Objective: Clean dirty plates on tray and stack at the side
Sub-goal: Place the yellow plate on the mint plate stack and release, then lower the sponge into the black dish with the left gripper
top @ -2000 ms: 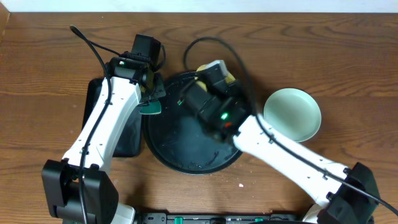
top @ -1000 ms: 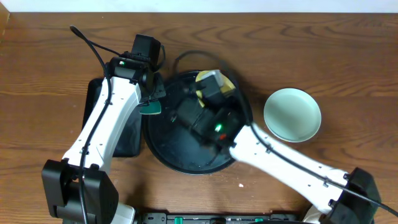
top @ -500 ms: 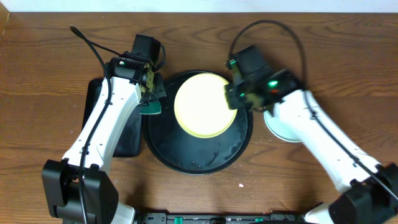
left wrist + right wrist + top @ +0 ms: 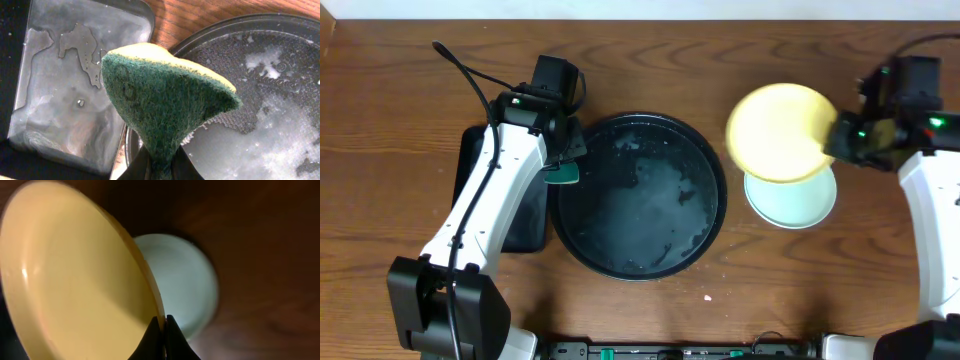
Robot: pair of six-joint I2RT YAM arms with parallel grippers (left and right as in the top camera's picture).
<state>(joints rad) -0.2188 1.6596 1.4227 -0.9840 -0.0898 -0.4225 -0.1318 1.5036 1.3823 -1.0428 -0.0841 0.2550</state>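
My right gripper (image 4: pixel 838 140) is shut on the rim of the pale yellow plate (image 4: pixel 776 132) and holds it in the air over a mint-green plate (image 4: pixel 798 203) that lies on the table right of the tray. In the right wrist view the yellow plate (image 4: pixel 75 275) stands tilted, pinched at its edge by my right gripper (image 4: pixel 163 325), with the mint plate (image 4: pixel 182 280) below. The large round black tray (image 4: pixel 578 235) is wet and soapy and holds no plate. My left gripper (image 4: pixel 563 163) is shut on a green and yellow sponge (image 4: pixel 160 95) at the tray's left rim (image 4: pixel 220 30).
A smaller rectangular black tray (image 4: pixel 525 215) lies left of the round tray under the left arm; it shows wet in the left wrist view (image 4: pixel 70 85). Bare wooden table surrounds everything.
My right gripper has carried the yellow plate off the round tray and rightward, to above the mint plate. The left arm with the sponge has not moved.
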